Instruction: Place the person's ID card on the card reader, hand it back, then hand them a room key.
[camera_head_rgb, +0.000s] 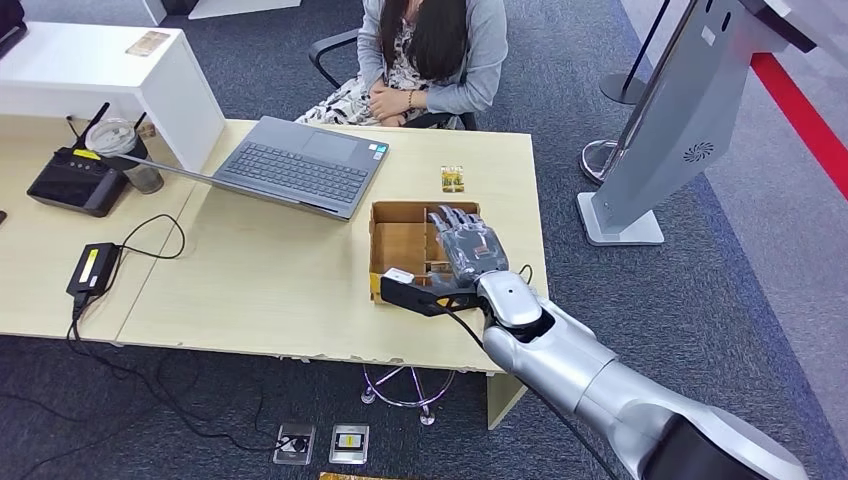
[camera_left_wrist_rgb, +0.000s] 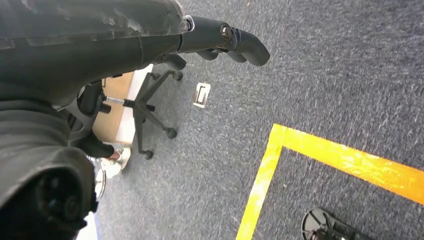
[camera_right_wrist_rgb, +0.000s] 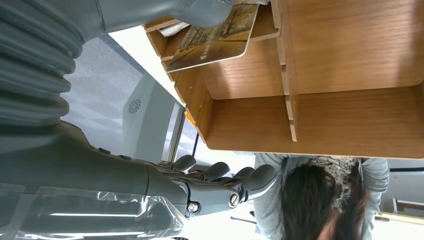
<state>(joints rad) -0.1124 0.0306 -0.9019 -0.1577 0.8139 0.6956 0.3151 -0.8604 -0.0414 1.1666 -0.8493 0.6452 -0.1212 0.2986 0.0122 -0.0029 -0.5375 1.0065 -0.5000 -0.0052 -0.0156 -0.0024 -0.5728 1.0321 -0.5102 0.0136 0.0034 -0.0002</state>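
Right hand (camera_head_rgb: 465, 245) is hovering over the box (camera_head_rgb: 400, 240), fingers spread, holding nothing; it should be dipping straight onto the card (camera_right_wrist_rgb: 215, 37) and pinching an edge.

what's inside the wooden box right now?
The wooden box has dividers. A patterned card lies in one compartment, under the right hand. The left compartments look bare; the hand covers the rest.

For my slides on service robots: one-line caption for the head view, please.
The robot's silver right hand reaches over the compartmented wooden box on the pale desk while a seated person waits.
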